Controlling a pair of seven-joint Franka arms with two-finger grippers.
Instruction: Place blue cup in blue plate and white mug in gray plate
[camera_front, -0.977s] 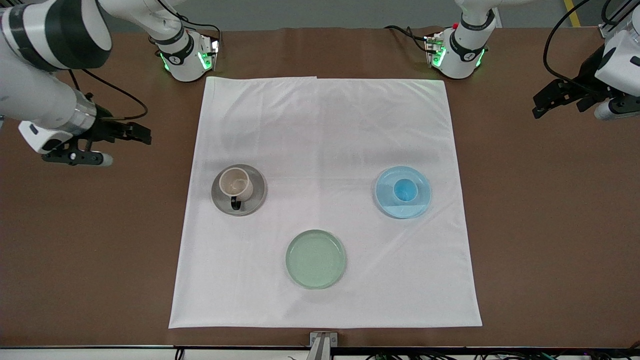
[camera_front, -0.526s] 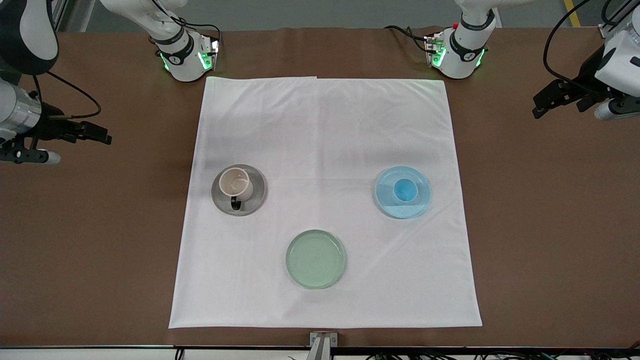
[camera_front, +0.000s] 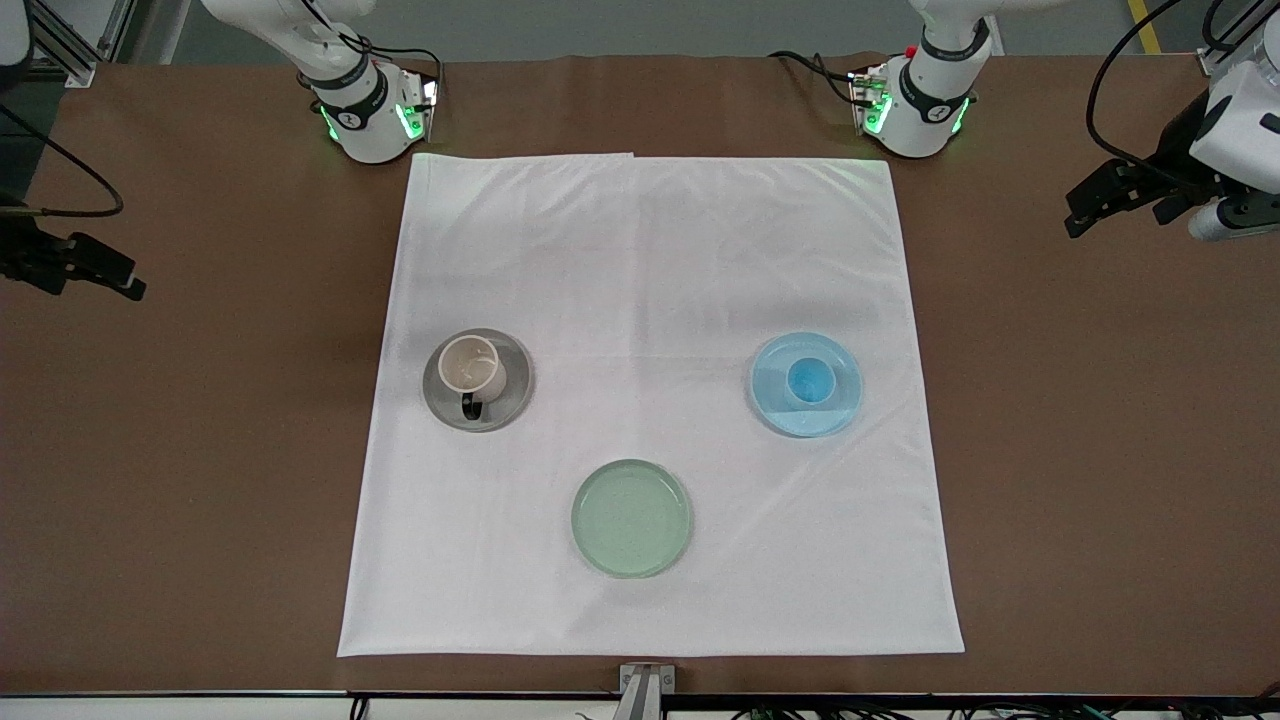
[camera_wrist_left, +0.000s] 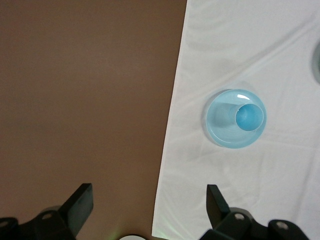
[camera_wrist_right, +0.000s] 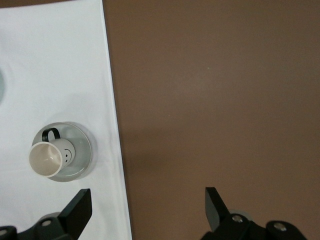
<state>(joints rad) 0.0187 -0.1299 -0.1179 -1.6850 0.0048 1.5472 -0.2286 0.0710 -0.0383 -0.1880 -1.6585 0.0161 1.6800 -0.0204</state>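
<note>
The blue cup (camera_front: 810, 380) stands upright in the blue plate (camera_front: 800, 422), toward the left arm's end of the white cloth. The white mug (camera_front: 470, 366) stands upright in the gray plate (camera_front: 512, 396), toward the right arm's end, its black handle pointing toward the front camera. My left gripper (camera_front: 1087, 205) is open and empty, high over bare table off the cloth; its wrist view shows the cup (camera_wrist_left: 248, 116) in the plate (camera_wrist_left: 222, 132) beyond the right finger. My right gripper (camera_front: 100, 275) is open and empty over bare table; its wrist view (camera_wrist_right: 146, 205) shows the mug (camera_wrist_right: 47, 159) in the gray plate (camera_wrist_right: 82, 150).
A pale green plate (camera_front: 631, 518) lies empty on the white cloth (camera_front: 650, 250), nearer the front camera than the other two plates. The cloth covers the middle of the brown table (camera_front: 1100, 450). The two arm bases (camera_front: 370, 110) stand at the table's robot edge.
My right gripper has moved away from the gray plate toward the right arm's end of the table, almost out of the front view. The left arm, cup and mug have not moved.
</note>
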